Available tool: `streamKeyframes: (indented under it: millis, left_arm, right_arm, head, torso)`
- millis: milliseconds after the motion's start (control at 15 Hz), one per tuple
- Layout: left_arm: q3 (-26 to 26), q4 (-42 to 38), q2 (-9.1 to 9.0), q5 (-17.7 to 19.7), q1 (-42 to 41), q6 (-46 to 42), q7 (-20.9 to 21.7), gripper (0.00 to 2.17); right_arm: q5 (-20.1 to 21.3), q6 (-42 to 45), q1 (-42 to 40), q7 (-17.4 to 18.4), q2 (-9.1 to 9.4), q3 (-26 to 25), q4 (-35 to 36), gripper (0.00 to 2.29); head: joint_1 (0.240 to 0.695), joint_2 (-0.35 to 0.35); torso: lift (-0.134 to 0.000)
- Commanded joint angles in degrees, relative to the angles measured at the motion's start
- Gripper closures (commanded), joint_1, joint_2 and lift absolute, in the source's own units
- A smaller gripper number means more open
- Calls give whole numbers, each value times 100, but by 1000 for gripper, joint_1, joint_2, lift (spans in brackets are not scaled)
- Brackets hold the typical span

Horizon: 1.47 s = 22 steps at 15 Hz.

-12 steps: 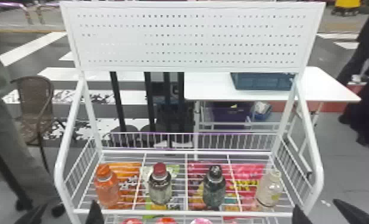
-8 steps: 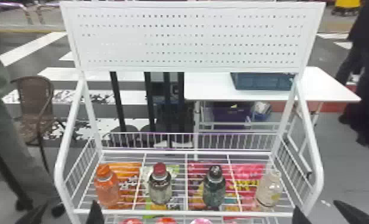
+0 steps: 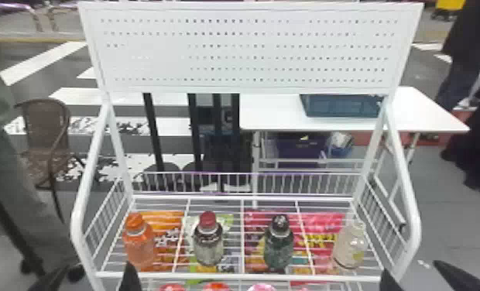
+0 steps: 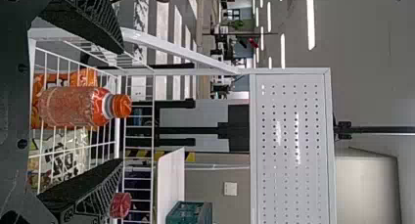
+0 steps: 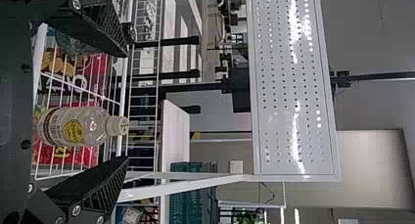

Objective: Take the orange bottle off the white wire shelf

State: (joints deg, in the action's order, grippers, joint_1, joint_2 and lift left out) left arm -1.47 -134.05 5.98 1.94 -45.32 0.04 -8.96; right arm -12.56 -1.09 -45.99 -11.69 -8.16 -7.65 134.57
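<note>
Crosswalk stripes [image 3: 115,96] run behind the white wire shelf [image 3: 227,275], with a white table [image 3: 274,116] beyond it. Comparing the earlier head views with now, we find no clear shift in the arms or bottles, so the task seems to be at its lining-up stage, with the grasp still to come. We see the orange bottle [image 4: 73,106] upright near the shelf's front left corner, beside the dark red-capped bottle [image 3: 208,240]. Our left tool [image 4: 122,106] is spread wide and empty, roughly lined up with it; we judge a forward move comes next, avoiding the front rail. Our right tool [image 5: 127,107] waits empty and wide open by the pale bottle [image 5: 78,126].
</note>
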Motion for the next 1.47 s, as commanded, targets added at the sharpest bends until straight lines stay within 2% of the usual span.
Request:
streamKeyframes:
  millis: [0,400,867,1400]
  left_arm:
    - [-99,608,0,0,331,-307,-27,103]
    - [-328,2814,-35,44,1535,-1309,-44,103]
    - [-319,4678,-105,105,2985,-1537,79,103]
    - [-152,5513,-97,88,3714,-1643,88,103]
  right_arm:
    - [8,-10,20,0,-1,9,-36,151]
    - [52,-28,64,9,25,35,-133,151]
    - [79,-28,73,9,25,44,-203,151]
    - [79,-28,64,0,16,0,-265,151]
  head:
    - [499,0]
    - [499,0]
    - [499,0]
    - [499,0]
  torso:
    - [0]
    - [0]
    - [0]
    - [0]
